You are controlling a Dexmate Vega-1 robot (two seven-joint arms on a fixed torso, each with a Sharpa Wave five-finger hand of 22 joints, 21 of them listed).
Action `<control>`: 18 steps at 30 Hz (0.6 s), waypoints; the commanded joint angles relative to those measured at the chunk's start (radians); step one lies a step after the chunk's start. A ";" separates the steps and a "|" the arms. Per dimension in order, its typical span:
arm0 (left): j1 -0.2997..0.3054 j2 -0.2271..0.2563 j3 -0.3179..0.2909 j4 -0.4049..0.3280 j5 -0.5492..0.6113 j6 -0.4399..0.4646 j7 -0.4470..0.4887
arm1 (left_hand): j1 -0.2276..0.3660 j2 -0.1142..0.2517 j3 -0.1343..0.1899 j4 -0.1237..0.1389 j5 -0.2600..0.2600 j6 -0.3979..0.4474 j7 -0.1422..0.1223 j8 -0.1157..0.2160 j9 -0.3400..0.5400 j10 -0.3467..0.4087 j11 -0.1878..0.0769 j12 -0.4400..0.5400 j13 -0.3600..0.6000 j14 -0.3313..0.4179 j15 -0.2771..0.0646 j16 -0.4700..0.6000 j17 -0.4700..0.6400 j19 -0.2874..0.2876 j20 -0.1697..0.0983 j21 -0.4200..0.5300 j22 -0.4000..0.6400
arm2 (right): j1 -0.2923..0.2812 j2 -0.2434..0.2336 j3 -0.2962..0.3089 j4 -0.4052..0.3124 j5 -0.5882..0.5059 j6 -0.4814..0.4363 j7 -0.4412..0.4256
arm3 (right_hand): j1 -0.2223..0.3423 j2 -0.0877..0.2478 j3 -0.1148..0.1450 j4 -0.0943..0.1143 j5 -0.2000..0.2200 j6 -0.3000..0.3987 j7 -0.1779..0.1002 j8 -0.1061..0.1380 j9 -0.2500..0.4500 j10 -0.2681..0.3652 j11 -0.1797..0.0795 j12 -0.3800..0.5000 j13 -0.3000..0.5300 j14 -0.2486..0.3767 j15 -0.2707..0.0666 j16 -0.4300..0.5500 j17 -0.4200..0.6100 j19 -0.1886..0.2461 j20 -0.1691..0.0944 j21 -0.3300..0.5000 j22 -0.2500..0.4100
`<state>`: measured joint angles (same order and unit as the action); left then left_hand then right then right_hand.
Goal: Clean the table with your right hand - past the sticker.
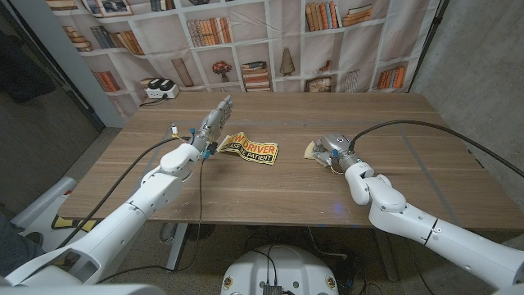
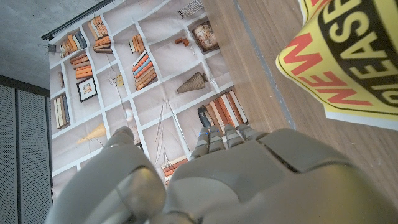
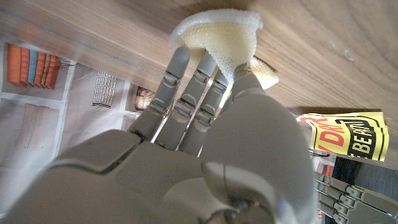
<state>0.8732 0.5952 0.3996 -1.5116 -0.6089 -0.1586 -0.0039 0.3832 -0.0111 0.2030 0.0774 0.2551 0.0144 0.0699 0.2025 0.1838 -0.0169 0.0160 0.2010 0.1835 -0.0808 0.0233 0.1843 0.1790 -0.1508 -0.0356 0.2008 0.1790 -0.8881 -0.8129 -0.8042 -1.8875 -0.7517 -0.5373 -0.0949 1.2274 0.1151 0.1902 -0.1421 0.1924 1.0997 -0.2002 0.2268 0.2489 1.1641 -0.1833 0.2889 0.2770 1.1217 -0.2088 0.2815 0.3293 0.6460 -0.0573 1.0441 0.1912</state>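
in the head view the table [image 1: 270, 184] was wooden, with a backdrop [image 1: 270, 41] of printed bookshelves behind it. the sticker [image 1: 250, 147], yellow and black with red letters, lay near the middle of the table. the left hand [image 1: 214, 121] was raised just beside the sticker's left end, fingers stretched out together and pointing away from the robot, holding nothing, so it was open. i could not tell if it touched the sticker. the right hand [image 1: 329, 148] was on the table to the right of the sticker, apart from it, and it pressed a pale sponge [image 1: 312, 151] that stuck out from under it on the side facing the sticker. a white charger [image 1: 161, 89] stood at the far left edge of the table.

in the left wrist view the left hand [image 2: 217, 174] showed from its palm side, the fingers [image 2: 214, 140] straight and close to each other, nothing in them. the sticker [image 2: 348, 56] was near it on the wood, one edge curled up a little.

in the right wrist view the right hand [image 3: 205, 143] gripped the sponge [image 3: 221, 37]: the fingers [image 3: 186, 81] lay over it and the thumb closed in from the side, and the sponge was against the table. the sticker [image 3: 345, 134] lay beyond, apart from the sponge. fingers of the left hand [image 3: 348, 193] showed next to it.
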 commanded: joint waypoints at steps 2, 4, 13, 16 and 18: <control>0.002 0.003 0.002 -0.010 0.003 -0.001 0.003 | 0.002 -0.001 -0.004 -0.003 -0.003 0.004 0.001 -0.006 0.003 -0.005 0.005 0.000 0.004 -0.002 0.003 0.002 0.002 -0.008 -0.031 -0.003 0.005 | 0.066 0.042 -0.011 0.085 -0.029 0.047 0.026 | 0.001 0.006 -0.001 0.007 0.001 -0.004 0.003 0.002 0.005 0.006 -0.005 0.005 0.005 0.011 -0.033 0.005 0.000 0.009 -0.145 0.001 0.000; 0.009 0.006 -0.001 -0.016 0.002 0.001 0.011 | 0.002 -0.001 -0.005 -0.003 -0.004 0.003 0.001 -0.006 0.003 -0.005 0.004 0.000 0.004 -0.003 0.003 0.002 0.002 -0.009 -0.031 -0.003 0.005 | 0.095 0.060 -0.017 0.118 -0.033 0.054 0.031 | 0.002 0.007 0.000 0.007 0.001 -0.008 0.005 0.001 0.006 0.005 -0.005 0.005 0.005 0.010 -0.033 0.005 0.001 0.009 -0.145 0.000 -0.001; 0.027 0.017 -0.010 -0.043 0.005 0.005 0.031 | 0.003 0.001 -0.006 -0.003 -0.004 0.005 0.000 -0.005 0.003 -0.005 0.006 0.000 0.004 -0.003 0.002 0.002 0.002 -0.012 -0.026 -0.003 0.005 | 0.216 0.126 -0.045 0.277 -0.039 0.093 0.023 | 0.004 0.010 0.002 0.007 0.001 -0.012 0.013 0.002 0.010 0.001 -0.005 0.004 0.007 0.008 -0.033 0.004 0.002 0.009 -0.145 -0.003 -0.002; 0.034 0.022 -0.015 -0.055 0.007 0.009 0.041 | 0.003 0.001 -0.007 -0.003 -0.004 0.004 -0.001 -0.006 0.003 -0.005 0.006 0.000 0.004 -0.003 0.002 0.002 0.002 -0.012 -0.025 -0.003 0.005 | 0.241 0.137 -0.050 0.308 -0.038 0.095 0.015 | 0.003 0.010 0.002 0.007 0.001 -0.013 0.013 0.002 0.010 0.001 -0.005 0.004 0.008 0.008 -0.033 0.004 0.002 0.010 -0.145 -0.003 -0.002; 0.038 0.024 -0.017 -0.060 0.007 0.009 0.046 | 0.003 0.001 -0.007 -0.003 -0.005 0.003 -0.001 -0.006 0.003 -0.006 0.005 -0.001 0.004 -0.004 0.002 0.002 0.002 -0.013 -0.025 -0.003 0.005 | 0.257 0.141 -0.054 0.327 -0.040 0.092 0.013 | 0.003 0.010 0.002 0.008 0.000 -0.012 0.013 0.002 0.011 0.000 -0.005 0.004 0.008 0.008 -0.033 0.004 0.003 0.010 -0.145 -0.003 -0.002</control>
<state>0.8901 0.6053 0.3945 -1.5395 -0.6064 -0.1607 0.0134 0.3831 -0.0112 0.1987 0.0730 0.2511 0.0143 0.0698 0.2025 0.1837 -0.0169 0.0160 0.2010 0.1836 -0.0808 0.0233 0.1843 0.1790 -0.1543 -0.0319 0.2008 0.1790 -0.7493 -0.7296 -0.8335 -1.7107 -0.7848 -0.4655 -0.0708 1.2272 0.1148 0.1902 -0.1421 0.1892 1.0890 -0.1895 0.2269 0.2578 1.1667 -0.1859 0.2887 0.2815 1.1219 -0.2090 0.2821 0.3291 0.6496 -0.0609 1.0442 0.1854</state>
